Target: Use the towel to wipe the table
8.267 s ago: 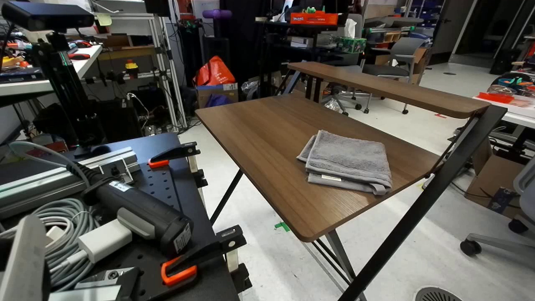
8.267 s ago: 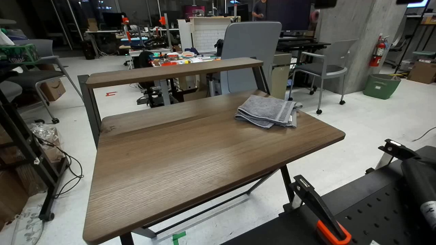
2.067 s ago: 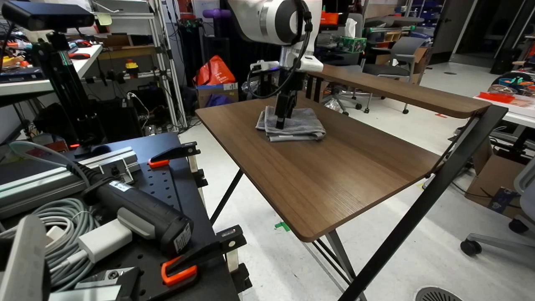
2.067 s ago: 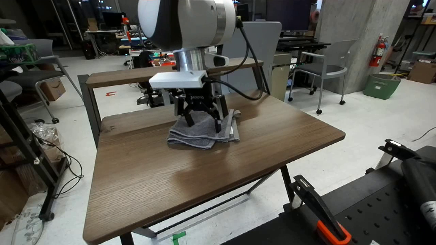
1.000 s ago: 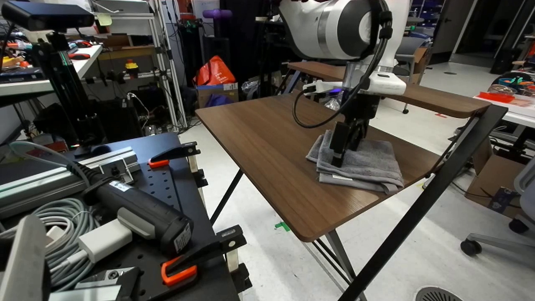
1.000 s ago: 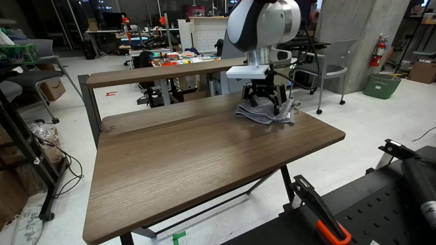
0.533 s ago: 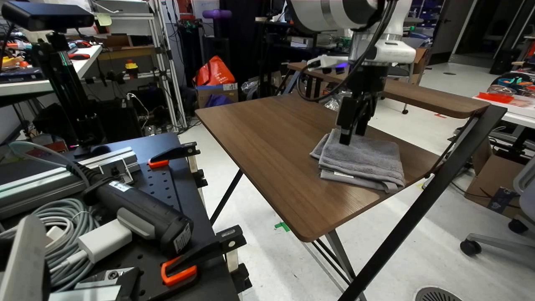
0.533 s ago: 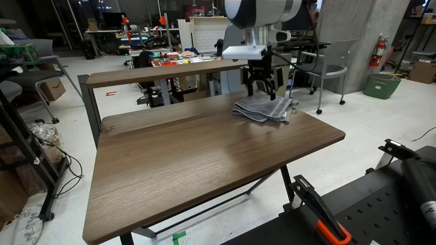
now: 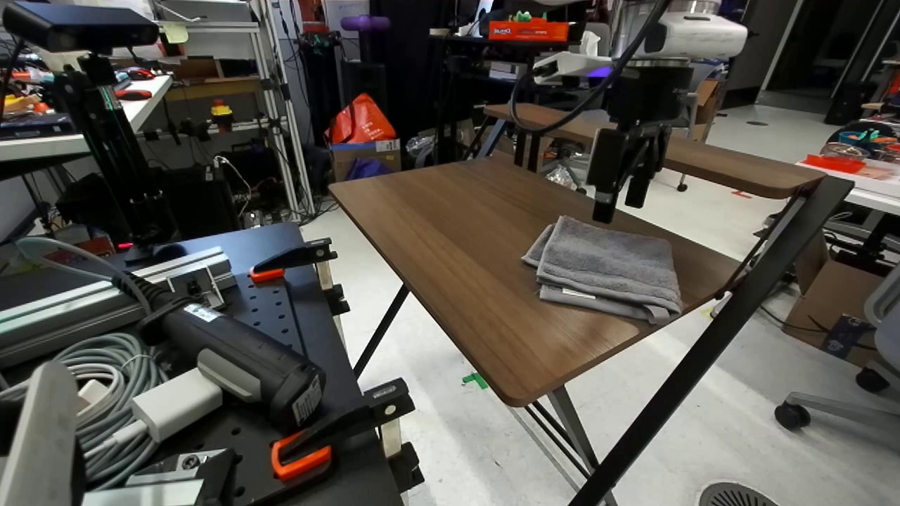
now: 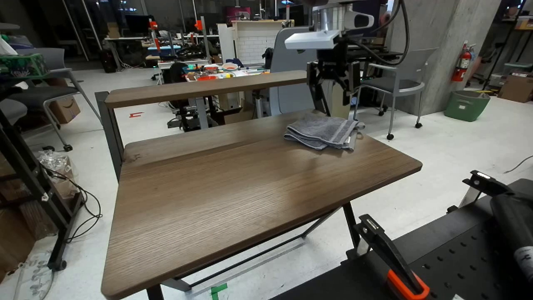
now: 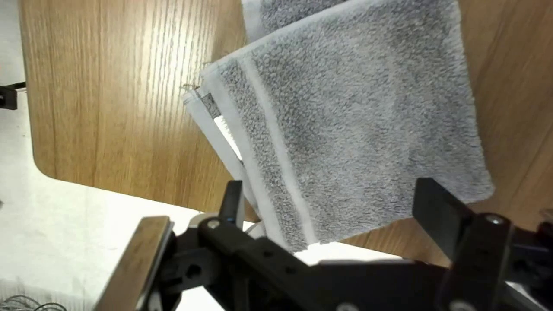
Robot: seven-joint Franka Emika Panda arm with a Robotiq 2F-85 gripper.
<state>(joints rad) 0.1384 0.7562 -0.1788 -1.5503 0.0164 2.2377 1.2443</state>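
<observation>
Pincer (image 11: 329, 190) spread wide, I hover clear of the folded grey towel (image 11: 371, 121), which lies at one end of the brown worktop (image 10: 216, 187), near its raised shelf (image 10: 208, 88).

Arm (image 9: 706, 36) white, rounded; silver collar (image 10: 325, 18). Black cable (image 10: 407, 36) looping to flat white box (image 10: 310, 40), purple glow (image 9: 600, 72) beside it. Claw (image 10: 336, 107) black: jointed links (image 11: 259, 255), angular fingers (image 11: 435, 211), round metal screws (image 11: 494, 219).
</observation>
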